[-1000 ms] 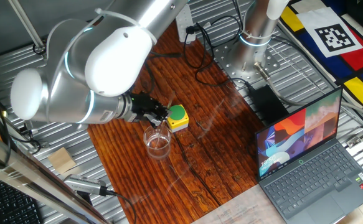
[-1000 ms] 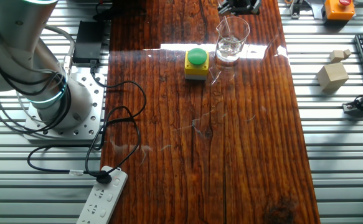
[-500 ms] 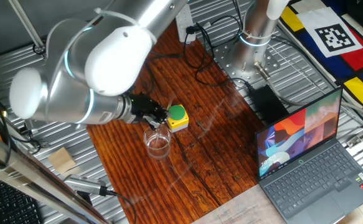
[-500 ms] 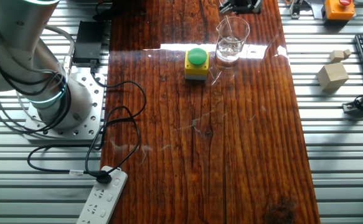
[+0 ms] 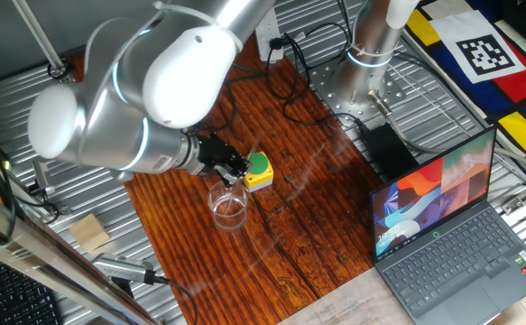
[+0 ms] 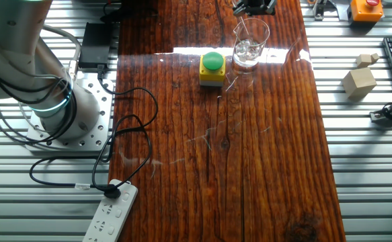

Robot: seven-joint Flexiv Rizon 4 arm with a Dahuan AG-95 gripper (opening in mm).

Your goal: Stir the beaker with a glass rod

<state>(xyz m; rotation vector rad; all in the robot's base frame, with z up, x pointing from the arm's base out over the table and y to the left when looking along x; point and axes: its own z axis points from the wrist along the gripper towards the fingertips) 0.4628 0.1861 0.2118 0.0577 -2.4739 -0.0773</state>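
The beaker [image 5: 228,208] stands upright on the wooden surface [image 6: 249,168], just beside the yellow button box [image 5: 257,171], and a faint pale line leaning inside it looks like the glass rod [image 6: 243,35]. The gripper [image 5: 229,169] hangs just over the rim with its fingers close together, apparently on the rod's top, though the grip cannot be told for sure. The risk is a wide or tilted stir levering the rod against the thin wall, which could tip the light beaker or snap the rod.

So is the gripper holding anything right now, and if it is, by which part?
It cannot be told. The gripper hangs just above the beaker, but the glass rod is too faint to make out between its fingers.
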